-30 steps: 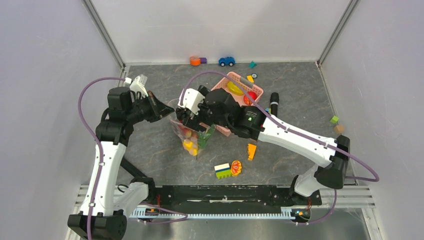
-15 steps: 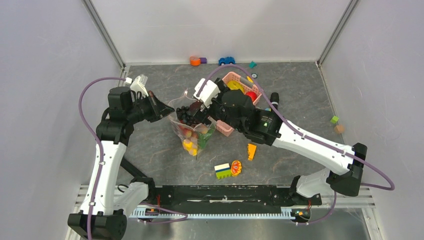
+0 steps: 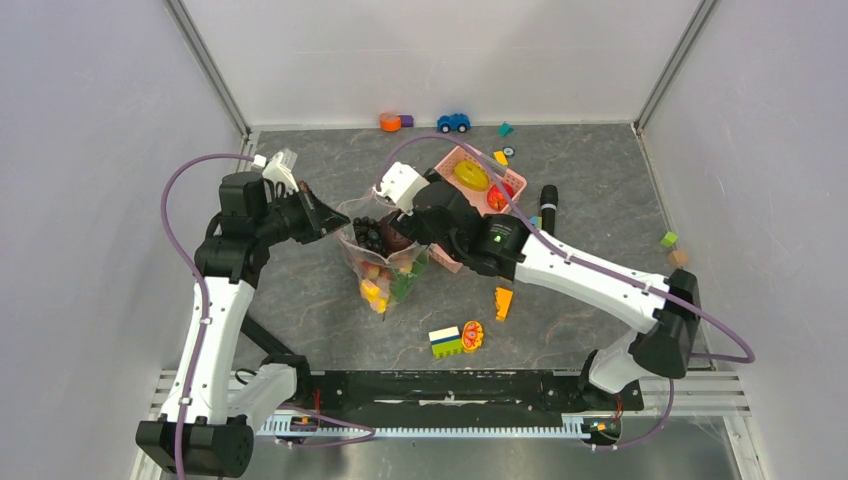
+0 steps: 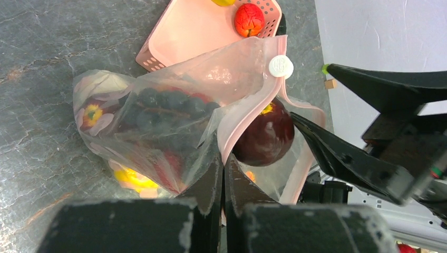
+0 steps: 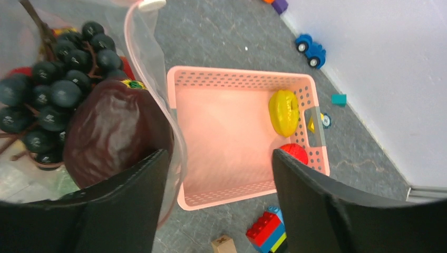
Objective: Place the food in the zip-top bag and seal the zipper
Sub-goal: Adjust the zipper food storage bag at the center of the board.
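Zip-top bag (image 3: 385, 262) stands slumped at centre-left of the bench (image 3: 600, 200), just left of the pink basket (image 3: 447, 157), mouth up and gaping. Left claw (image 4: 222, 163) is closed tight on the near lip, pinching the pale pink zipper (image 4: 252, 108) strip and holding that side up; the white slider (image 4: 281, 65) sits at the far end of the strip. Right claw (image 5: 220, 155) hangs over the mouth with its jaws spread wide and nothing between them. One finger lies against the dark red apple (image 4: 263, 138). The apple rests in the mouth beside the dark grapes (image 5: 52, 95), just inside the lip rather than down in the pouch. More toy produce, red and yellow, shows through the plastic lower down. Step in hand, as judged: getting the apple fully in and clearing out. To do it well, lift the right claw straight up so neither finger snags the soft lip or drags the apple back out. Keep the left pinch steady so the mouth holds its shape. If the apple perches high, a light nudge down past the strip would help, since anything across the zipper will block sealing. A yellow citrus piece (image 5: 283, 112) and a red ball-like fruit (image 5: 292, 154) lie at the far right end of the basket, not yet bagged; sealing is some way off.
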`<state>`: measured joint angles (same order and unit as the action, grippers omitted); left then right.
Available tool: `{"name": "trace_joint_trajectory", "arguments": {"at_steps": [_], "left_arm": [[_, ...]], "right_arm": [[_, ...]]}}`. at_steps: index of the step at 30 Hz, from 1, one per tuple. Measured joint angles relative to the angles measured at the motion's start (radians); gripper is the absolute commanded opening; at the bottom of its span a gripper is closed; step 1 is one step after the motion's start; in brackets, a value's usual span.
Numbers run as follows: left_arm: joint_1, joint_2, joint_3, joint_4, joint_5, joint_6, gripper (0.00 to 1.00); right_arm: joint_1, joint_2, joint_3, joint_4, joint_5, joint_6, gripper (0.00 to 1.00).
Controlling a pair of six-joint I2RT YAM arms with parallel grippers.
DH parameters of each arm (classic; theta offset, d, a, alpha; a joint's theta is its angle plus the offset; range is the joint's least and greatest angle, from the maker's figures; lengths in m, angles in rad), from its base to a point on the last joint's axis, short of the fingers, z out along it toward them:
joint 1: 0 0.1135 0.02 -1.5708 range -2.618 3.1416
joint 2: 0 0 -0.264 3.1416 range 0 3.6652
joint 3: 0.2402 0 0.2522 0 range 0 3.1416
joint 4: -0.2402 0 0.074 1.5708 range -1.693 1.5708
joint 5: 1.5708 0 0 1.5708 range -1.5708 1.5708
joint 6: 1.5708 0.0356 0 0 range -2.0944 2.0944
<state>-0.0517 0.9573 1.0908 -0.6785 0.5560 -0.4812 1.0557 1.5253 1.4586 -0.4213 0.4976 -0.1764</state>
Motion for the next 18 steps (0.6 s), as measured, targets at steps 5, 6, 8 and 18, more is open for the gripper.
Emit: {"name": "trace_joint_trajectory", "arguments": {"at_steps": [5, 6, 8, 18], "left_arm": [[0.000, 0.000, 0.000, 0.000, 0.000, 0.000, 0.02], [0.000, 0.000, 0.000, 0.000, 0.000, 0.000, 0.02], [0.000, 0.000, 0.000, 0.000, 0.000, 0.000, 0.02], [0.000, 0.035, 0.143, -0.073, -0.037, -0.030, 0.04]], "right_arm": [[-0.020, 0.066, 0.031, -0.047, -0.004, 0.014, 0.40], [-0.022, 0.068, 0.032, -0.051, -0.009, 0.014, 0.32], [-0.024, 0.069, 0.036, -0.067, -0.039, 0.022, 0.21], [-0.024, 0.067, 0.202, -0.099, -0.254, 0.009, 0.00]]}}
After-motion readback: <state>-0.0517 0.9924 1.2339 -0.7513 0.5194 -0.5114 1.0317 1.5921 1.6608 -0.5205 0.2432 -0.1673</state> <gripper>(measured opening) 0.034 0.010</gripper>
